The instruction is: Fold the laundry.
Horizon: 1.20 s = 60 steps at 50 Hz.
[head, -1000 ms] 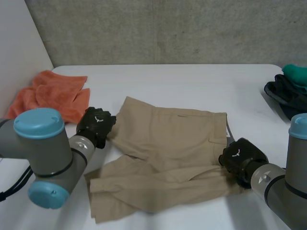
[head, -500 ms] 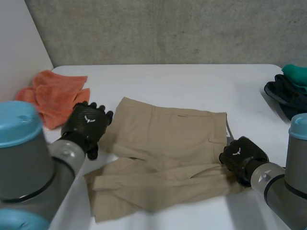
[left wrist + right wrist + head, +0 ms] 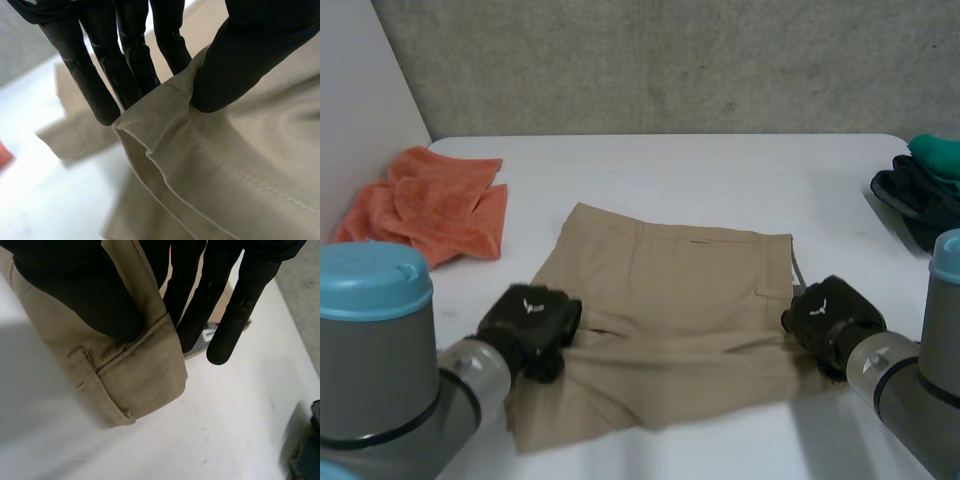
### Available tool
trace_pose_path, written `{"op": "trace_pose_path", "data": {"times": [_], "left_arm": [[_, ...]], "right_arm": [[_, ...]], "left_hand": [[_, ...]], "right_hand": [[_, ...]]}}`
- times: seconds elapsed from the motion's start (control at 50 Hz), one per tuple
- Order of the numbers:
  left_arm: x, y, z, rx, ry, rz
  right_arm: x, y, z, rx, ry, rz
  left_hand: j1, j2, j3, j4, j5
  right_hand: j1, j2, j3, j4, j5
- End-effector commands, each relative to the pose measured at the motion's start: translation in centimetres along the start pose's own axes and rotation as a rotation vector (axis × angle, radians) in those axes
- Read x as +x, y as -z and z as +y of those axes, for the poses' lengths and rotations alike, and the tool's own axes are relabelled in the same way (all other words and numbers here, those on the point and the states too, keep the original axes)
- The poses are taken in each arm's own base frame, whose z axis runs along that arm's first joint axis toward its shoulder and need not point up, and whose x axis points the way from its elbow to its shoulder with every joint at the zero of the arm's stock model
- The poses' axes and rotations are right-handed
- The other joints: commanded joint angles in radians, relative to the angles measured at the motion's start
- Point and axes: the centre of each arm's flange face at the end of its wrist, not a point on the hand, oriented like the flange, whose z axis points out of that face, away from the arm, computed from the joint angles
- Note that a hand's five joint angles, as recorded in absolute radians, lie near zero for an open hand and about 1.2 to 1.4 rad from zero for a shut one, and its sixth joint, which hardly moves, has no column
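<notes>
Khaki shorts (image 3: pixel 670 290): laid on the bench (image 3: pixel 720 170), near the orange towel (image 3: pixel 430 205). Leg hem was pinched between thumb and fingers of the left hand (image 3: pixel 532 318); waistband end likewise by the right hand (image 3: pixel 825 312). Both edges were best carried level and taut, lest creases be trapped.

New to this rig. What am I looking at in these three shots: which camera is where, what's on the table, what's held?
A robot with two arms, each ending in a black hand. The head view looks down from behind the arms: left hand at its left, right hand at its right. The other two come from a camera on each wrist, looking along the palm. On the white table lie tan shorts, an orange towel and dark and green clothes. Each hand pinches the shorts between thumb and fingers: the left a hem, the right the waistband.
</notes>
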Motion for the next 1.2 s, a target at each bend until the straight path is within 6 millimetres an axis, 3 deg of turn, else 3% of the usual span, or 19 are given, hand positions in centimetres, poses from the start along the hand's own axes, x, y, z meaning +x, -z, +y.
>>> {"op": "trace_pose_path", "data": {"times": [0.02,0.16,0.3,0.4,0.44,0.46,0.5,0.52,0.54,0.6,0.72,0.84,0.98,1.12,1.18,1.2], "left_arm": [[-1.3,-3.1,-4.3,0.274,-0.138,-0.125],[-2.6,-9.8,-6.9,0.473,-0.315,-0.273],[-4.3,-16.2,-5.8,0.463,-0.403,-0.340],[-4.4,-19.1,-5.9,0.512,-0.406,-0.366],[-4.6,-19.7,-6.2,0.541,-0.404,-0.385],[-4.7,-20.1,-6.5,0.570,-0.404,-0.401],[-4.8,-20.3,-6.7,0.592,-0.401,-0.417],[-4.8,-20.3,-6.8,0.601,-0.400,-0.423],[-4.7,-20.3,-6.9,0.609,-0.397,-0.424],[-3.6,-19.8,-6.4,0.604,-0.394,-0.386],[-2.1,-16.1,-8.0,0.636,-0.383,-0.352],[-2.3,-12.6,-8.2,0.621,-0.321,-0.324],[-1.9,-10.4,-7.1,0.598,-0.221,-0.270],[-1.4,-10.3,-6.2,0.577,-0.209,-0.251],[-1.3,-10.3,-6.2,0.577,-0.208,-0.248],[-1.3,-10.3,-6.2,0.577,-0.210,-0.249]], "right_arm": [[2.4,-1.4,-2.3,0.109,-0.025,0.112],[4.9,-6.7,-4.3,0.255,-0.037,0.272],[6.0,-12.9,-5.1,0.339,-0.019,0.372],[5.6,-17.1,-4.7,0.368,0.035,0.414],[5.7,-18.0,-4.7,0.385,0.049,0.440],[5.8,-18.8,-4.7,0.405,0.049,0.468],[6.0,-19.3,-4.8,0.426,0.040,0.496],[6.2,-19.4,-4.9,0.438,0.039,0.510],[6.5,-19.2,-5.1,0.450,0.027,0.532],[6.7,-18.4,-5.3,0.454,0.000,0.540],[8.3,-13.0,-5.6,0.409,-0.133,0.473],[7.3,-8.9,-3.4,0.203,-0.334,0.256],[5.1,-8.4,-0.9,0.106,-0.436,0.099],[3.5,-10.8,0.8,0.093,-0.440,0.070],[3.2,-11.3,1.2,0.087,-0.440,0.067],[3.2,-11.6,1.4,0.088,-0.441,0.071]], "left_hand": [[0.259,0.210,0.219,0.208,0.239],[0.259,0.210,0.219,0.208,0.239],[0.259,0.210,0.219,0.208,0.239],[0.259,0.210,0.219,0.208,0.239],[0.259,0.210,0.219,0.208,0.239],[0.125,0.077,0.086,0.075,0.106],[-0.255,-0.304,-0.295,-0.306,-0.275],[-0.510,-0.559,-0.550,-0.561,-0.530],[-0.963,-1.012,-1.003,-1.014,-0.983],[-0.963,-1.012,-1.003,-1.014,-0.983],[-0.963,-1.012,-1.003,-1.014,-0.983],[-0.963,-1.012,-1.003,-1.014,-0.983],[-0.963,-1.012,-1.003,-1.014,-0.983],[-0.963,-1.012,-1.003,-1.014,-0.983],[-0.963,-1.012,-1.003,-1.014,-0.983],[-0.963,-1.012,-1.003,-1.014,-0.983]], "right_hand": [[0.319,0.226,0.206,0.196,0.196],[0.319,0.226,0.206,0.196,0.196],[0.319,0.226,0.206,0.196,0.196],[0.319,0.226,0.206,0.196,0.196],[-0.009,-0.103,-0.122,-0.133,-0.133],[-0.453,-0.547,-0.566,-0.577,-0.577],[-0.899,-0.992,-1.012,-1.022,-1.022],[-0.902,-0.996,-1.016,-1.026,-1.026],[-0.902,-0.996,-1.016,-1.026,-1.026],[-0.902,-0.996,-1.016,-1.026,-1.026],[-0.902,-0.996,-1.016,-1.026,-1.026],[-0.902,-0.996,-1.016,-1.026,-1.026],[-0.784,-0.877,-0.897,-0.907,-0.907],[-0.613,-0.707,-0.727,-0.737,-0.737],[-0.417,-0.511,-0.530,-0.541,-0.541],[-0.155,-0.249,-0.268,-0.278,-0.279]]}}
